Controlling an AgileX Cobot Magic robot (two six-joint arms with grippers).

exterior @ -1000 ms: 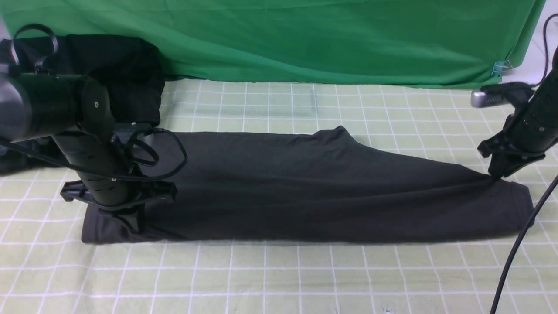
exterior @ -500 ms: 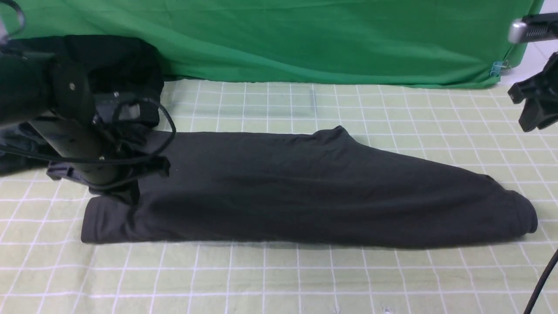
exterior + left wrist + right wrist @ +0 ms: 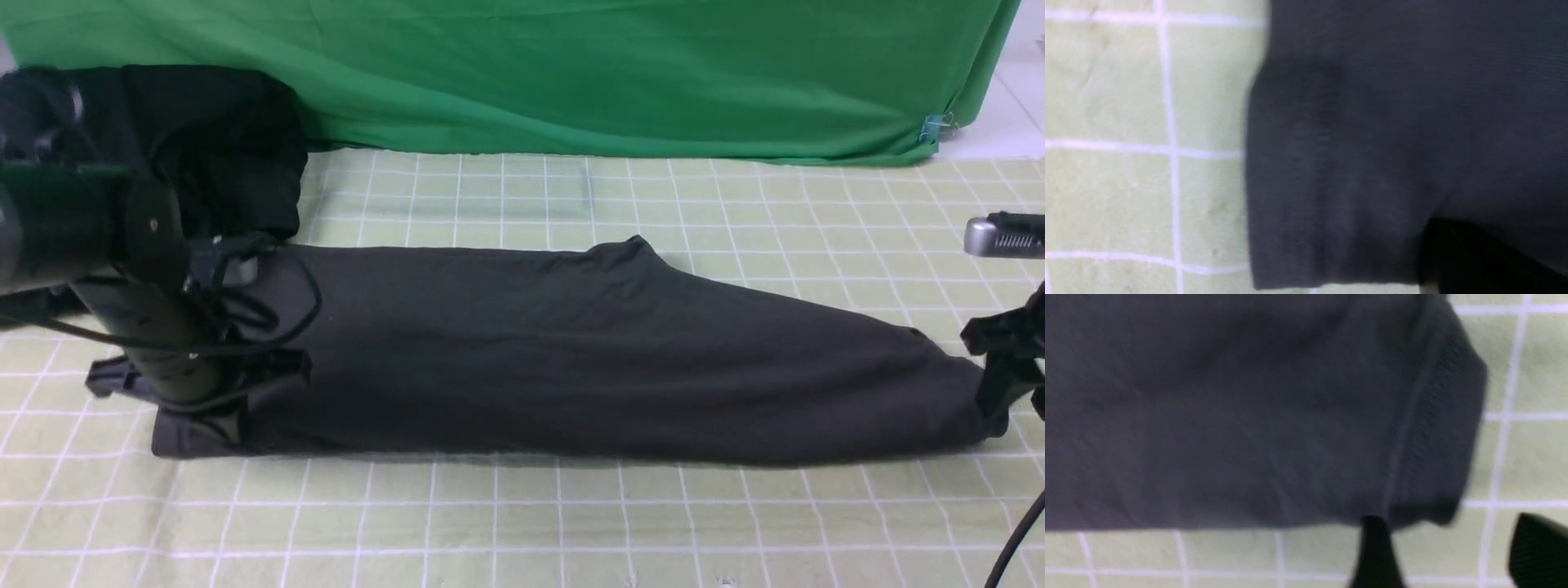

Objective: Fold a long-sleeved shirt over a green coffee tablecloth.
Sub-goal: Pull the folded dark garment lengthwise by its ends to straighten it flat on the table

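Note:
The long-sleeved shirt lies as one long charcoal strip across the green coffee tablecloth, with no print showing. My left gripper is shut, its tips down on the strip's left end. In the left wrist view a dark finger rests on the shirt near its edge; whether cloth is pinched is hidden. My right gripper stands open at the strip's right tip. In the right wrist view this gripper has only tablecloth between its fingers, and one finger touches the corner of the shirt.
A bulky heap of black garments sits at the back left behind my left arm. A deep-green cloth hangs along the back, with a small clip at its right. A black cable crosses the near right corner.
My right gripper let go of the shirt's right end, rose away, then came down open at the strip's tip. My left arm lifted slightly and lowered again onto the left end.

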